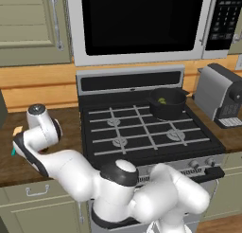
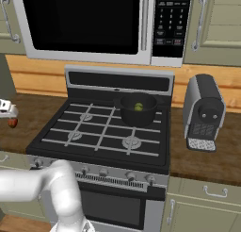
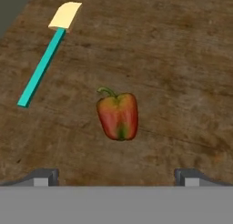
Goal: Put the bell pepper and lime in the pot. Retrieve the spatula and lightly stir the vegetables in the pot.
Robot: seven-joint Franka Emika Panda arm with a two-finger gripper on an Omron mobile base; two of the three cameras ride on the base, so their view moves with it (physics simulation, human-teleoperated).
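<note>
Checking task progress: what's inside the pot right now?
The lime lies inside the pot on the stove's back right burner. The near wall hides part of the pot's floor. The bell pepper lies on the wooden counter, beside the spatula.

No text, label, brand or number can be read anywhere. The microwave's keypad point(image 2: 169, 20), above the stove point(image 2: 108, 127) and to the right of the dark microwave door, carries rows of small pale marks on its black buttons, but they are too small and blurred to make out. The coffee machine point(image 2: 203, 112) on the counter to the right of the stove shows no legible marking either.
</note>
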